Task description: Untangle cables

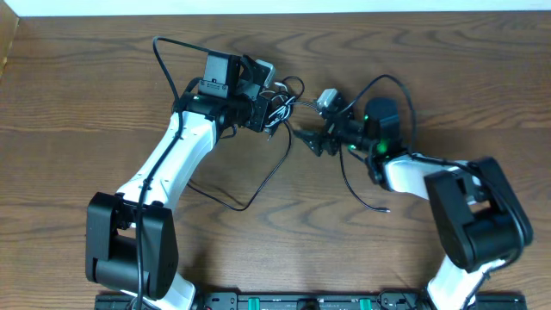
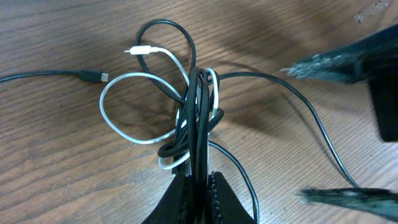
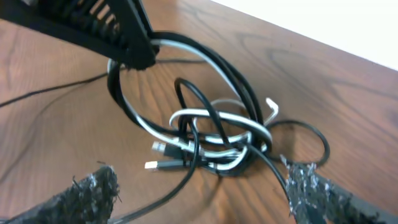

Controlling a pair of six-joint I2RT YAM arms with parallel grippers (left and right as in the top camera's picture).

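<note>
Cables (image 2: 193,118): black-white knot on worktop (image 1: 344,258), near 12 o'clock in overhead. Long axis 12–6 in left wrist view; white plug points 9 o'clock. Left gripper (image 2: 200,186) clamped on black strands at knot's 6 o'clock. Right gripper (image 3: 200,176) spread wide, empty.

1. A brown table top of wood-grain board (image 1: 284,250) fills almost the whole overhead view, its grain running from 9 to 3 o'clock.
2. A plain white strip (image 1: 344,6) runs along the table's far edge at 12 o'clock; whether it is wall or floor cannot be told.
3. In the right wrist view a blurred white surface (image 3: 348,25) lies beyond the table's edge at 1 o'clock.
4. A paler brown band (image 1: 4,39) shows at 10 o'clock.
5. The light is soft, and shadows on the wood are blurred.
</note>
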